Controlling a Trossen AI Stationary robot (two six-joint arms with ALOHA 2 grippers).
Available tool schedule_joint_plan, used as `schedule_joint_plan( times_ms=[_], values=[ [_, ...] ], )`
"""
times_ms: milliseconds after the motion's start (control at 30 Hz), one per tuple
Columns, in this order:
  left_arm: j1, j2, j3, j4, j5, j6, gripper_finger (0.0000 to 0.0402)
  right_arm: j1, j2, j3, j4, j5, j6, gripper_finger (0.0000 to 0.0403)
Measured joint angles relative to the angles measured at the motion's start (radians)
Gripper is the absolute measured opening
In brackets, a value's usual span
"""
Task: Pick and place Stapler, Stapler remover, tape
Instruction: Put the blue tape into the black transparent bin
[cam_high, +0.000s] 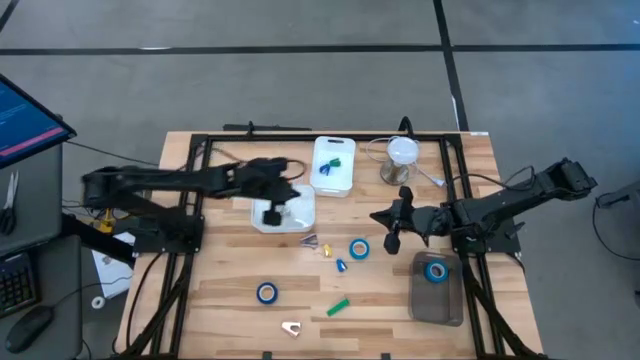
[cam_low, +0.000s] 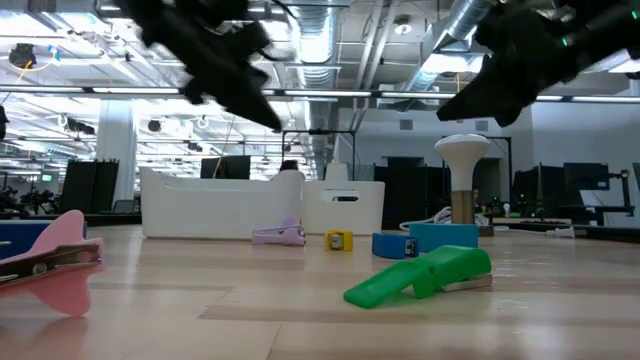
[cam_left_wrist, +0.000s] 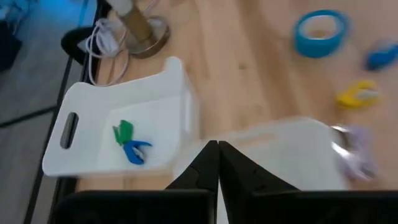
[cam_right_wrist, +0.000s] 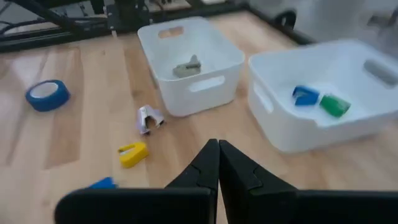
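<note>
Two blue tape rolls lie flat on the table (cam_high: 358, 248) (cam_high: 267, 292), and a third (cam_high: 436, 271) sits in the grey bin (cam_high: 445, 305). A green stapler (cam_high: 338, 307) and a pale staple remover (cam_high: 291, 327) lie near the front edge. Small lilac (cam_high: 310, 241), yellow (cam_high: 325, 250) and blue (cam_high: 341, 265) removers lie mid-table. My left gripper (cam_high: 272, 214) hangs shut over the nearer white tub (cam_high: 298, 205), holding nothing. My right gripper (cam_high: 392, 240) hovers shut right of the middle tape roll.
A second white tub (cam_high: 335, 150) at the far side holds a blue (cam_right_wrist: 305, 95) and a green (cam_right_wrist: 334, 104) item; the nearer tub (cam_right_wrist: 189, 43) holds a grey item (cam_right_wrist: 186, 66). A lamp-like stand (cam_high: 400, 160) with a cord stands beside it. Black frame rails border the table.
</note>
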Motion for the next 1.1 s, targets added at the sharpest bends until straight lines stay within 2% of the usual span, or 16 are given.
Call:
schedule_joint_plan(
  times_ms=[100, 200, 333, 533, 600, 800, 967, 1100],
  values=[
    [-0.035, -0.169, -0.1, 0.007, -0.014, -0.048, 0.0001, -0.012, 0.009, 0.134, -0.262, -0.007, 0.12, 0.0],
    [-0.077, -0.313, -0.175, 0.008, -0.09, -0.098, 0.0001, -0.025, 0.055, 0.283, -0.511, -0.003, 0.231, 0.0],
    [-0.14, -0.478, -0.246, 0.013, -0.174, -0.121, 0.0001, -0.037, 0.163, 0.463, -0.73, -0.006, 0.366, 0.0],
    [-0.208, -0.682, -0.345, 0.008, -0.309, -0.121, 0.0001, -0.037, 0.384, 0.635, -0.984, -0.089, 0.598, 0.0],
    [-0.213, -0.736, -0.375, 0.011, -0.32, -0.121, 0.0001, -0.037, 0.458, 0.668, -1.023, -0.112, 0.65, 0.0],
    [-0.214, -0.824, -0.439, 0.008, -0.319, -0.145, 0.0001, -0.042, 0.608, 0.751, -1.018, -0.165, 0.665, 0.0012],
    [-0.213, -0.829, -0.46, 0.012, -0.318, -0.168, 0.0001, -0.045, 0.675, 0.793, -1.008, -0.191, 0.69, 0.006],
    [-0.213, -0.827, -0.487, 0.007, -0.318, -0.173, 0.0001, -0.045, 0.719, 0.798, -1.003, -0.253, 0.727, 0.0109]
  ],
)
